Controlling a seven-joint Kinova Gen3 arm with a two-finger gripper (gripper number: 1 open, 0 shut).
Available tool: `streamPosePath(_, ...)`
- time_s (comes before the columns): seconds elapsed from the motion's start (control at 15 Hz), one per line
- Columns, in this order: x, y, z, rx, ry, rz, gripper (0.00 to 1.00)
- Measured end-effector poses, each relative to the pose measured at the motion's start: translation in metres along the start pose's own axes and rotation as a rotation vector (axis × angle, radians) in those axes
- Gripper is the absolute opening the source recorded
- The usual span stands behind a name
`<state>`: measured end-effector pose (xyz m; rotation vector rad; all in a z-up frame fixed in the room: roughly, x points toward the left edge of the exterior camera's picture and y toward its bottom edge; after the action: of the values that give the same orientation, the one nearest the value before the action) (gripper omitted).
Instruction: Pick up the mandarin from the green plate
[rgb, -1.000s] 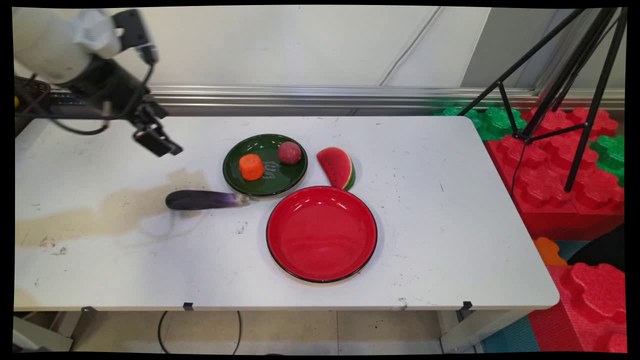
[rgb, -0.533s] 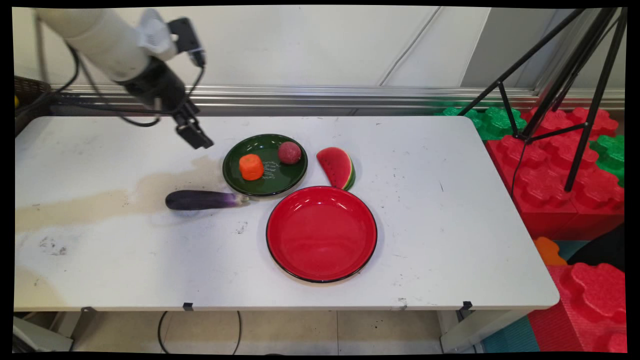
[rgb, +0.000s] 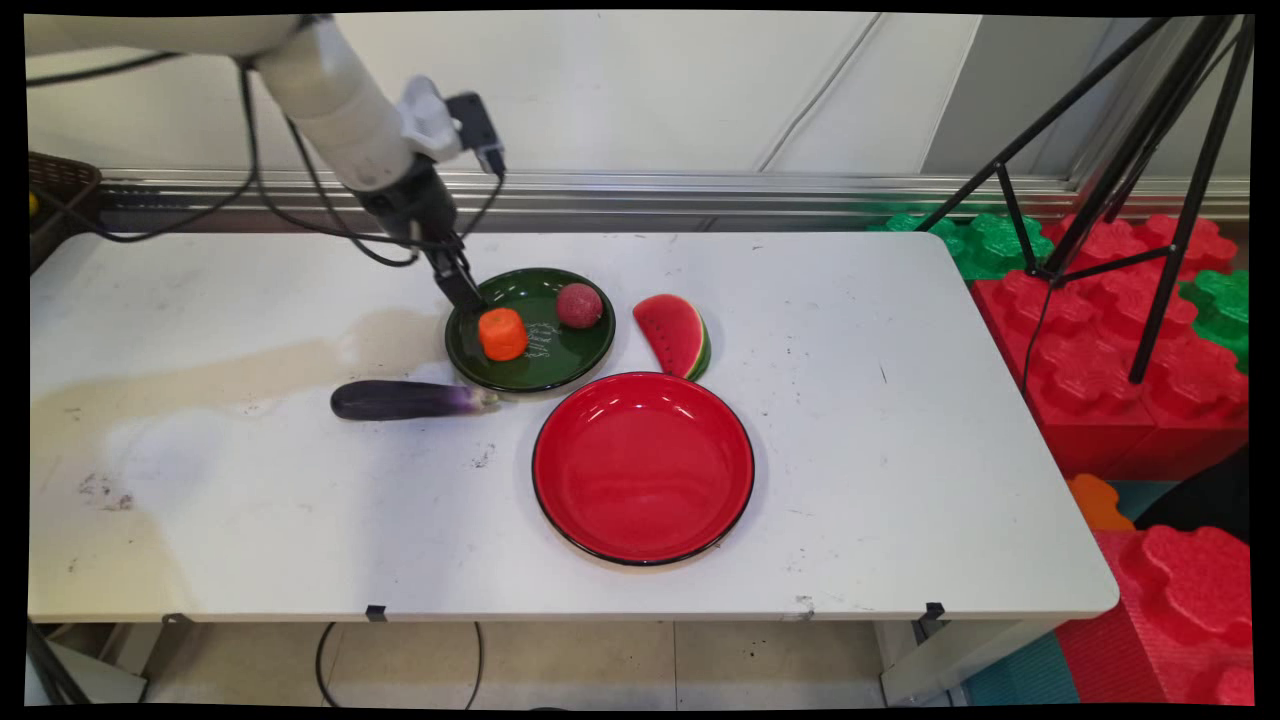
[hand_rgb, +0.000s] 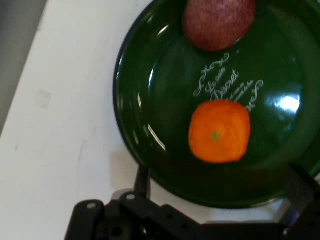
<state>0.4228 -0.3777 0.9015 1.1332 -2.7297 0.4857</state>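
Gripper (rgb: 470, 297) open, fingers spread wide, holding nothing; poised over left rim of green plate (rgb: 585, 350), just above orange fruit (rgb: 502, 334). Dark red fruit (rgb: 579, 305) on same plate, toward its back edge. Plate sits mid-worktop (rgb: 900, 480), nearer the back edge. Eggplant (rgb: 405, 400) touches plate's front-left rim. Watermelon slice (rgb: 677, 335) right of plate. Red plate (rgb: 643, 467) toward front edge.
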Motion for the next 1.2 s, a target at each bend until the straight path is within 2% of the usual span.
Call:
streamPosePath(0.4, 0.017, -0.007, 0.054, -0.055, -0.046, 0.027, 1.00)
streamPosePath(0.8, 0.023, -0.007, 0.092, -0.102, -0.078, 0.031, 1.00)
streamPosePath(1.07, 0.023, -0.006, 0.108, -0.120, -0.094, 0.024, 1.00)
streamPosePath(1.13, 0.023, -0.006, 0.110, -0.121, -0.094, 0.021, 0.00)
streamPosePath(1.2, 0.023, -0.006, 0.112, -0.121, -0.093, 0.019, 0.00)
